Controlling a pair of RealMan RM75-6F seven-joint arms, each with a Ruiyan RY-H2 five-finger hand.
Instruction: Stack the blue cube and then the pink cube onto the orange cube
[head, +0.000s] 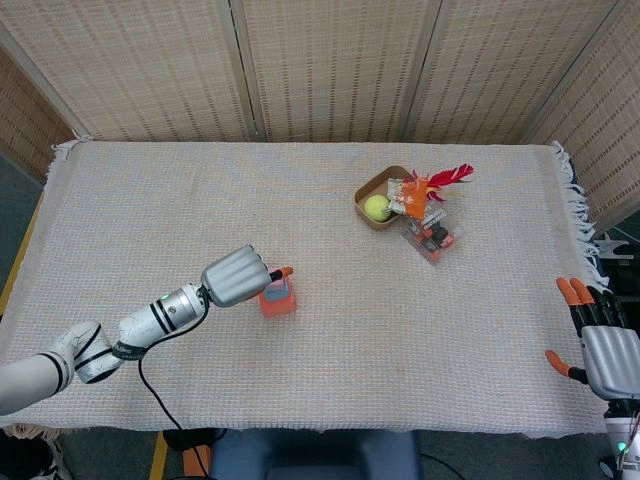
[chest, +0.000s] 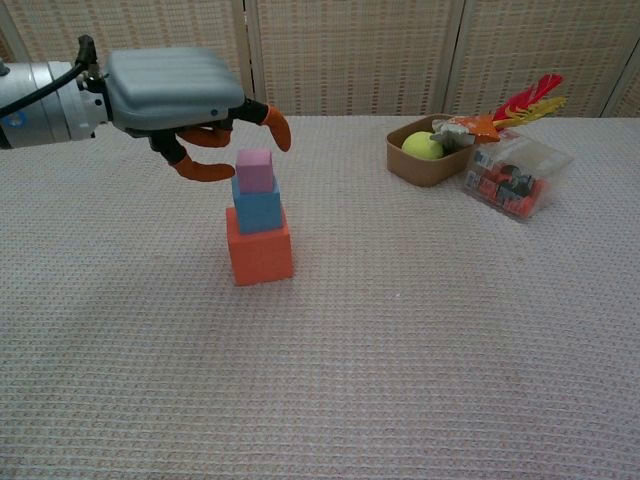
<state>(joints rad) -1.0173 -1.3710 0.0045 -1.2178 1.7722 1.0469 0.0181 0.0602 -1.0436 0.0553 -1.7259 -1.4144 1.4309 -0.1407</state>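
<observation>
Chest view: pink cube (chest: 254, 171) upright atop blue cube (chest: 257, 208); edges aligned

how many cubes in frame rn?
3, all in one stack near the left hand: orange cube at the bottom, blue cube on it, pink cube on top.

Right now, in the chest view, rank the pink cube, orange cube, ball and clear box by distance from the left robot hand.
1. Pink cube, just under the left robot hand, top of stack.
2. Orange cube, stack base.
3. Ball, in the brown tray, right.
4. Clear box, farthest right.
</observation>
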